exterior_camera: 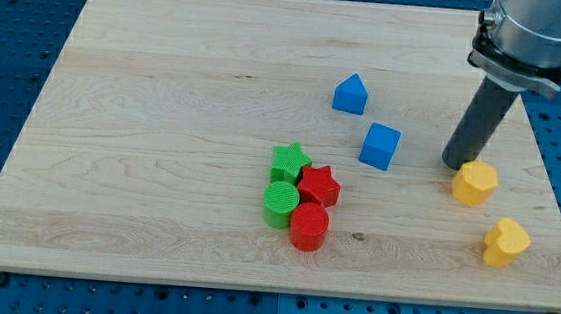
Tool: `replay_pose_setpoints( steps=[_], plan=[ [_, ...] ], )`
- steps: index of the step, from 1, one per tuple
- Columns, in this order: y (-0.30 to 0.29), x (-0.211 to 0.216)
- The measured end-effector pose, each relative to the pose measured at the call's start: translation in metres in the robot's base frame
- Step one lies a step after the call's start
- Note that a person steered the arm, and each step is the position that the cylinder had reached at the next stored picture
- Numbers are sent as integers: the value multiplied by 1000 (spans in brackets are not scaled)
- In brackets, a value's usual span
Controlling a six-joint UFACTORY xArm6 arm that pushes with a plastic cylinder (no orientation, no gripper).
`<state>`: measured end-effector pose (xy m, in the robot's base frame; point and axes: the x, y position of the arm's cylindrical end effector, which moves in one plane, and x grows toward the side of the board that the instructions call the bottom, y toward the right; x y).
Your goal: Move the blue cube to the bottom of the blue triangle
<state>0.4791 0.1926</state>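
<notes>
The blue cube [380, 146] lies on the wooden board [163, 118], just below and slightly right of the blue triangle [350, 93], a small gap between them. My tip [455, 164] rests on the board to the right of the blue cube, about a cube's width and a half away. It stands right against the upper left of a yellow hexagon block [475, 182].
A yellow heart-shaped block [505, 242] lies near the board's lower right. A cluster sits at the lower centre: green star [289, 163], red star [319, 186], green cylinder [280, 203], red cylinder [308, 225]. The board's right edge is close to my rod.
</notes>
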Motion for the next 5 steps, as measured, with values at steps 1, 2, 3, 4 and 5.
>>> replay_pose_setpoints(
  steps=[1,2,3,4,5],
  plan=[
    [8,18],
    [13,30],
    [7,21],
    [-24,16],
    [-31,16]
  ],
)
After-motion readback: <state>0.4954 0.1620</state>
